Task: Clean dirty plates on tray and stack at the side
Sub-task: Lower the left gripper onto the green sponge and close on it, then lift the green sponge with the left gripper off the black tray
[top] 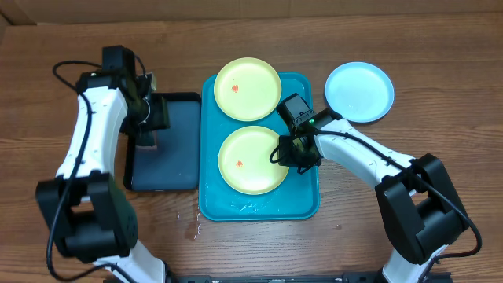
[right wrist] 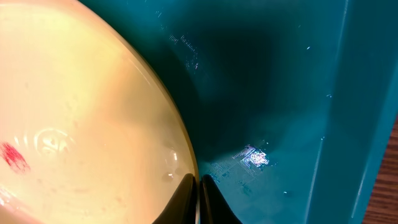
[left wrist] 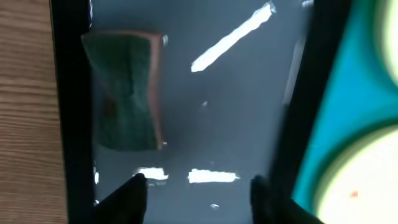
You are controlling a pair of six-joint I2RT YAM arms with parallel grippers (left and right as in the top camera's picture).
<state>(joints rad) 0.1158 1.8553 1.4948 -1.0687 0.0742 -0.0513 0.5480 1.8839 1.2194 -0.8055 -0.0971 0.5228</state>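
Teal plastic fills the middle of the table: the tray (top: 305, 203) lies lengthwise from 12 to 6 o'clock, with wet glints on its floor near the 6 o'clock rim. Two yellow-green plates sit on it. The far plate (top: 247, 89) is at the 12 o'clock end, its edge riding over the tray's rim, with a small red smear (top: 238, 86) left of its centre. The near plate (top: 251, 159) lies flat just below it, toward 6 o'clock, and has its own smear (top: 239, 164). The blue plate (top: 359, 92) rests off the tray on bare wood at about 2 o'clock, near the tray but apart from it; no smear can be made out on it from overhead. The right claw (top: 295, 152) is at the near plate's 3 o'clock edge. Its wrist view shows the fingers pressed together on the thin rim, pinching it, with the teal floor to their right. A dark tray (top: 177, 149) lies just beside the teal one at 9 o'clock. The left claw (top: 156, 118) hangs over its 10 o'clock corner, fingers spread apart with only the wet dark floor between them. A green sponge (left wrist: 127, 90) with a pale edge lies on that floor ahead of the left finger, untouched.
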